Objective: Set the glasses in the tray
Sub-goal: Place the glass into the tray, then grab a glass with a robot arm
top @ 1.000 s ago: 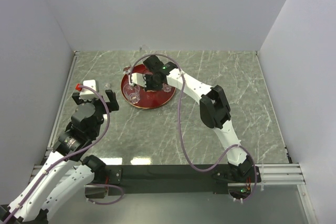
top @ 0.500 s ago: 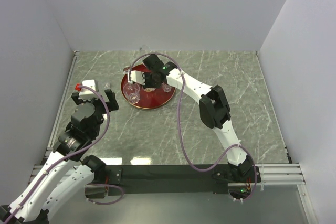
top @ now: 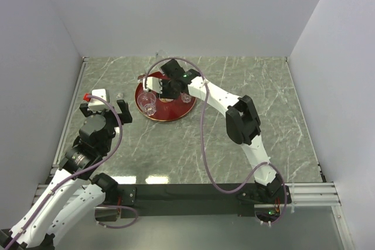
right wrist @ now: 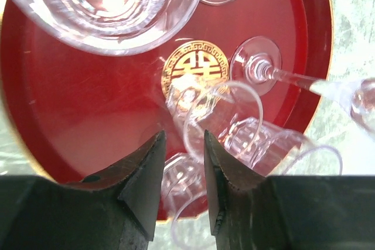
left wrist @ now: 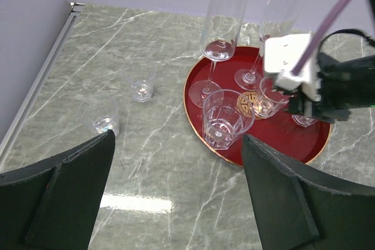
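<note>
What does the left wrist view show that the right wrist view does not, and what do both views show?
Only the left wrist view shows the far small tumbler and the near small tumbler standing on the table outside the tray, and the right gripper from outside, above the tray. Only the right wrist view shows that gripper's fingers parted above a small glass. Both show the tray, its gold emblem and the wide tumbler in it.

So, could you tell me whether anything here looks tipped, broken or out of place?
Nothing looks tipped or broken. The flutes and tumblers in the tray stand upright. Only two small tumblers stand outside it, to its left.
</note>
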Motion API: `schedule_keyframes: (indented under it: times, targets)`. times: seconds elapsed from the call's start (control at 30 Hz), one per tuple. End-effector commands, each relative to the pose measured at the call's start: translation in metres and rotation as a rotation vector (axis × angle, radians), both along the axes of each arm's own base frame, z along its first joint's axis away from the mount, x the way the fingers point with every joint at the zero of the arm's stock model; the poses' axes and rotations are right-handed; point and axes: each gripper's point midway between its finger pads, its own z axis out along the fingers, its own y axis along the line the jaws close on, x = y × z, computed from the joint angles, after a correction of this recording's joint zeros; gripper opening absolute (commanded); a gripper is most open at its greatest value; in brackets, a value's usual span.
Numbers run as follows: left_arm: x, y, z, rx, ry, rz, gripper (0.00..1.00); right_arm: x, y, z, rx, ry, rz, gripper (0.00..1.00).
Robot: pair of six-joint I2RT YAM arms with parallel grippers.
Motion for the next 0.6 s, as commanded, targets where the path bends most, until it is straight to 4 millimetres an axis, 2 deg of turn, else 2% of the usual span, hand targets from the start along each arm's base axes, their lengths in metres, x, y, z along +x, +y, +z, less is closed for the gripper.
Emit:
schedule_keyframes:
  times: [0.0,0.03,0.07,0.1,0.13,0.17,0.2,0.23,0.3,0.4,0.47,0.5,0.57]
  targets:
    - [0.001,0.0,0.009,-0.028,-0.042,0.004,0.95,-0.009,0.003,0.082,0.163,-0.065,-0.009,0.41]
    - [0.001,0.001,0.009,-0.03,-0.043,0.005,0.95,-0.015,0.0,0.103,0.202,-0.073,-0.014,0.41]
    - [0.001,0.001,0.009,-0.032,-0.045,0.007,0.95,-0.024,-0.001,0.103,0.212,-0.049,-0.005,0.41]
    - [0.001,0.002,0.01,-0.035,-0.048,0.01,0.95,-0.028,-0.003,0.11,0.231,-0.046,-0.004,0.41]
    - [0.001,0.001,0.01,-0.038,-0.049,0.009,0.96,-0.037,-0.007,0.129,0.267,-0.052,-0.007,0.41]
    - [0.001,0.002,0.01,-0.041,-0.049,0.011,0.96,-0.047,-0.009,0.126,0.278,-0.019,0.003,0.41]
    - [0.001,0.002,0.01,-0.043,-0.051,0.01,0.96,-0.054,-0.015,0.146,0.32,-0.028,-0.006,0.41]
    - [0.001,0.002,0.01,-0.046,-0.051,0.011,0.97,-0.062,-0.021,0.14,0.318,-0.003,-0.007,0.41]
    - [0.001,0.002,0.01,-0.052,-0.051,0.012,0.97,-0.075,-0.027,0.149,0.349,0.014,0.001,0.41]
    - [0.002,0.002,0.01,-0.064,-0.049,0.015,0.97,-0.1,-0.051,0.161,0.39,0.033,-0.011,0.41]
    - [0.004,0.002,0.009,-0.073,-0.045,0.023,0.98,-0.108,-0.062,0.165,0.402,0.04,-0.022,0.41]
    - [0.005,0.002,0.01,-0.078,-0.046,0.02,0.98,-0.115,-0.07,0.177,0.424,0.027,-0.024,0.41]
    - [0.008,0.003,0.011,-0.097,-0.051,0.021,0.98,-0.119,-0.087,0.169,0.423,0.048,-0.058,0.41]
